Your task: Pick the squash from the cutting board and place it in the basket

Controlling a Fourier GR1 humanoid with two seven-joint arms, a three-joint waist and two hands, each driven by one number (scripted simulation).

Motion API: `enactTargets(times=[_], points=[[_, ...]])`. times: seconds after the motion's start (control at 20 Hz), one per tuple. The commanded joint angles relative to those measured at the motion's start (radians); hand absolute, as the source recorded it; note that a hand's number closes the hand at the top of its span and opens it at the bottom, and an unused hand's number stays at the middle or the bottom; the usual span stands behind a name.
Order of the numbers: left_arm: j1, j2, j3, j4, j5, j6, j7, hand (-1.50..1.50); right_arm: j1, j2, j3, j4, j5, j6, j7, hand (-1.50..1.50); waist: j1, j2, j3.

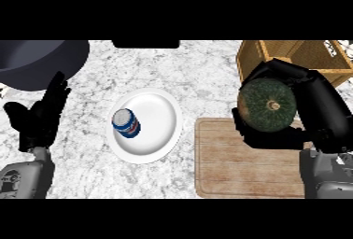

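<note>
One squash point(268, 103) was held in the curled right hand point(303, 116) above the cutting board point(241, 163), near the basket point(303, 53); the left hand point(38, 119) was spread.

can point(126, 123): red, white and blue label, no words legible
other surfaces: no text, numbers or signs readable

Single head view looks steeply down at counter point(200, 70).
</note>
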Motion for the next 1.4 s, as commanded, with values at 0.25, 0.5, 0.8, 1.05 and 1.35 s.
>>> enactTargets(times=[0.25,0.5,0.8,1.05,1.35], points=[[-0.014,-0.014,-0.006,-0.002,-0.018,0.020,0.015,0.00,-0.182,-0.062,-0.013,0.311,0.123,-0.048,-0.079,1.50,-0.002,0.000,0.000],[0.021,0.014,0.015,-0.013,0.008,-0.024,-0.008,0.00,-0.290,-0.130,-0.108,0.590,0.124,-0.074,-0.208,1.50,0.004,0.001,0.000],[0.015,0.014,0.035,0.025,0.013,-0.027,-0.041,0.00,-0.358,-0.139,-0.117,0.790,0.161,-0.132,-0.290,1.50,0.001,0.001,0.000],[-0.003,-0.038,-0.017,-0.006,-0.033,0.026,-0.010,0.00,-0.414,-0.230,-0.192,0.962,0.105,-0.082,-0.420,1.50,0.002,0.002,0.001],[-0.017,-0.033,-0.009,0.067,-0.031,0.009,-0.044,0.00,-0.462,-0.288,-0.248,1.138,0.049,-0.034,-0.535,1.50,0.003,0.004,0.000]])
